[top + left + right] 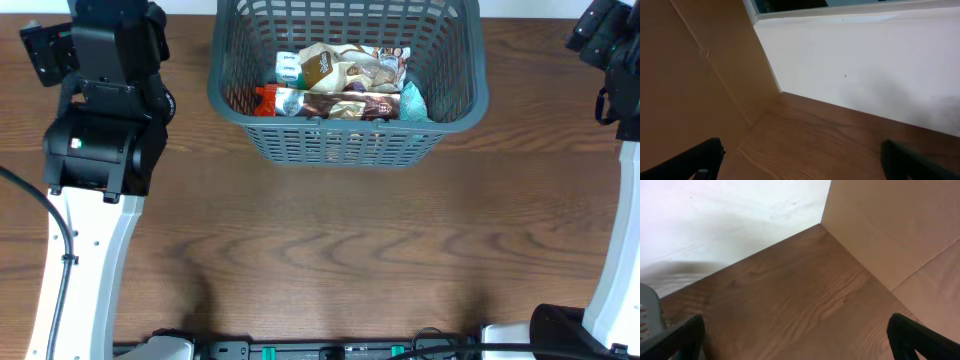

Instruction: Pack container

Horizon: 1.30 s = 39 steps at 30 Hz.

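Note:
The dark grey lattice basket (pixel 345 140) stands at the back middle of the table in the overhead view. Several snack packets lie in it: a brown and white one (pixel 340 70), a long red and brown one (pixel 325 103) and a teal one (pixel 412 103). My left gripper (pixel 800 157) is open and empty over bare wood at the back left corner. My right gripper (pixel 800 335) is open and empty over bare wood at the back right corner. Both fingertips are hidden in the overhead view. A sliver of the basket's edge (pixel 649 305) shows at the right wrist view's left.
The left arm (pixel 100 110) stands at the left of the table and the right arm (pixel 615 60) at the far right. A white wall (pixel 865 60) runs behind the table, and tan side panels (pixel 890 225) close the corners. Cables and arm bases (pixel 330 350) line the front edge.

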Each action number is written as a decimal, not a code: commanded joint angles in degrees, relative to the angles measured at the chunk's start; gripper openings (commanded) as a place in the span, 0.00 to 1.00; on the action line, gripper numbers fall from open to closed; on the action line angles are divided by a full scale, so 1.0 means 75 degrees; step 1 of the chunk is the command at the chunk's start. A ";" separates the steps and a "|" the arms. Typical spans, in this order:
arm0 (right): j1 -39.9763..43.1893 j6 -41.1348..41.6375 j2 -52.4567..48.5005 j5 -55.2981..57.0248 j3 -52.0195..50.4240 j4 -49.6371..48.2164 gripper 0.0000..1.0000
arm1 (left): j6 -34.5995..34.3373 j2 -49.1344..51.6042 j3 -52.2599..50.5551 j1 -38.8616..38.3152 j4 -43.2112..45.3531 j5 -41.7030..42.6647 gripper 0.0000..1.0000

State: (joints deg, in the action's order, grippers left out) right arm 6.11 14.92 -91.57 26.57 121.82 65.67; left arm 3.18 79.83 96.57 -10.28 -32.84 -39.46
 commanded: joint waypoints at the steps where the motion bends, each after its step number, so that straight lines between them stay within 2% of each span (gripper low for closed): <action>1: 0.0032 0.0122 -0.0020 0.0026 0.0012 0.0017 0.99 | -0.0064 -0.0015 0.0026 0.0006 0.0000 -0.0204 0.98; 22: 0.0032 0.0114 -0.0035 0.0035 0.0012 0.0017 0.99 | -0.0064 -0.0015 0.0026 0.0006 0.0000 -0.0204 0.98; 29: 0.0029 -0.0108 0.0003 0.0481 0.0012 0.0020 0.99 | -0.0064 -0.0015 0.0026 0.0006 0.0000 -0.0204 0.99; 34: -0.0029 -0.0020 0.0294 -0.0204 -0.0003 -0.0029 0.99 | -0.0064 -0.0015 0.0026 0.0006 0.0000 -0.0204 0.99; 39: -0.0169 -0.0055 0.0994 -0.1623 -0.0373 -0.1419 0.99 | -0.0064 -0.0015 0.0026 0.0006 0.0000 -0.0204 0.99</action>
State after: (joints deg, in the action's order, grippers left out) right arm 5.87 14.66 -89.03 21.32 120.38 58.00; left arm 3.18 79.83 96.57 -10.28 -32.84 -39.46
